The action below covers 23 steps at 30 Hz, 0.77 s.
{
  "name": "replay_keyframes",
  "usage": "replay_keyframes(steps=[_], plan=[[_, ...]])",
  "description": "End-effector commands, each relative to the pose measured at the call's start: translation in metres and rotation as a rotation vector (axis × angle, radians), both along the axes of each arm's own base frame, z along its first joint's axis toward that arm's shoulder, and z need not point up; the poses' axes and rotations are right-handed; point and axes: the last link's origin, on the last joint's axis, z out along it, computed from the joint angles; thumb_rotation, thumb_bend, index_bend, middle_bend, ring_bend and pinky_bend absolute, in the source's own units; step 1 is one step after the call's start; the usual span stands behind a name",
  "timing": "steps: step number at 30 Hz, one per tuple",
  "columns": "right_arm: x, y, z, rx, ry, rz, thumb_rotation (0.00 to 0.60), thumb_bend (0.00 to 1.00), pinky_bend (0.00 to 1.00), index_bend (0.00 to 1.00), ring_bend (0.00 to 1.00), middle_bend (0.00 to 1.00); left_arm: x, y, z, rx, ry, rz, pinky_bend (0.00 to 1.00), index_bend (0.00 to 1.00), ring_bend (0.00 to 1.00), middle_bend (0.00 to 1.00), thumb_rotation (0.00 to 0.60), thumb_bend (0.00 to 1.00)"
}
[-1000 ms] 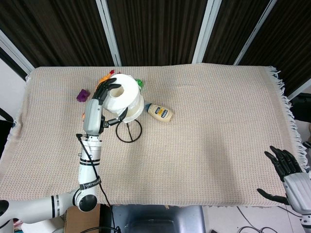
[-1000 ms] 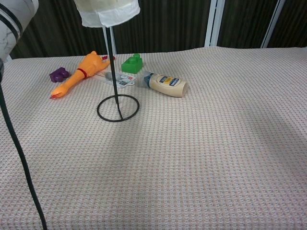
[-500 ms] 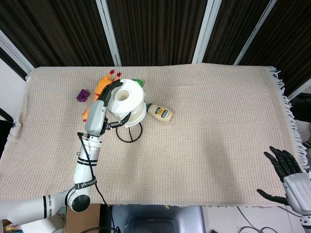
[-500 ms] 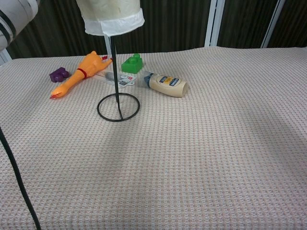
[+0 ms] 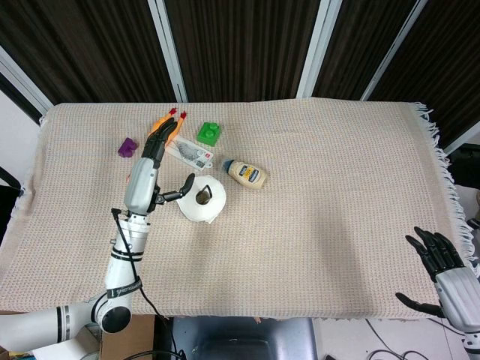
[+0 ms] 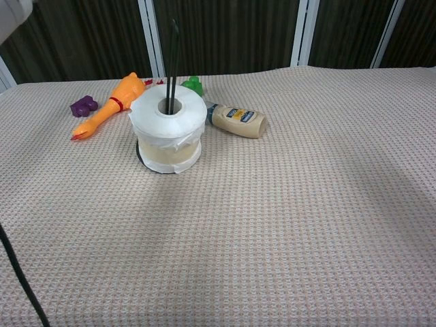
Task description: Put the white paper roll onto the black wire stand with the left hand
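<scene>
**Roll seated on stand; left hand open beside it**

Right hand, at 4 o'clock, cut off by the frame edge, fingers spread, empty. White paper roll sits threaded on the black wire stand, base ring mostly hidden. Left hand just beside it, fingers apart, empty. Squeeze bottle label unreadable.
</scene>
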Motion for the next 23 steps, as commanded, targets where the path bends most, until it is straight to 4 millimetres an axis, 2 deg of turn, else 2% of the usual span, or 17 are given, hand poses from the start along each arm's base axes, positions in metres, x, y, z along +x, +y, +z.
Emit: replay_keyframes(steps=[1,4,8,11,12,16,20,23], plan=[[0.001,0.000,-0.001,0.001,-0.003,-0.001,0.600,0.14,0.00,0.00,0.00,0.00,-0.042,-0.027,0.010,0.008,0.100,-0.019,0.02,0.00,0.00,0.00,0.600,0.38],[0.002,0.003,-0.007,0.021,0.010,0.010,0.600,0.14,0.00,0.00,0.00,0.00,-0.099,-0.054,0.016,0.003,0.175,0.020,0.02,0.00,0.00,0.00,0.600,0.39],[0.004,0.004,-0.012,0.032,0.027,0.013,0.600,0.14,0.00,0.00,0.00,0.00,-0.180,-0.113,0.020,-0.014,0.340,0.041,0.02,0.00,0.00,0.00,0.600,0.40],[0.004,0.004,-0.017,0.037,0.046,0.011,0.600,0.14,0.00,0.00,0.00,0.00,-0.234,-0.162,0.028,-0.014,0.524,0.119,0.02,0.00,0.00,0.00,0.600,0.40],[0.004,0.003,-0.020,0.040,0.053,0.011,0.600,0.14,0.00,0.00,0.00,0.00,-0.246,-0.176,0.031,-0.010,0.554,0.154,0.01,0.00,0.00,0.00,0.600,0.40],[0.006,0.002,-0.032,0.059,0.085,0.009,0.600,0.14,0.00,0.00,0.00,0.00,-0.270,-0.204,0.037,0.010,0.502,0.217,0.01,0.00,0.00,0.00,0.600,0.40],[0.008,0.001,-0.040,0.074,0.106,0.013,0.600,0.14,0.00,0.00,0.00,0.00,-0.268,-0.209,0.048,0.022,0.559,0.158,0.01,0.00,0.00,0.00,0.600,0.40],[0.009,-0.001,-0.044,0.074,0.114,0.011,0.600,0.14,0.00,0.00,0.00,0.00,-0.271,-0.211,0.048,0.024,0.599,0.180,0.01,0.00,0.00,0.00,0.600,0.40]])
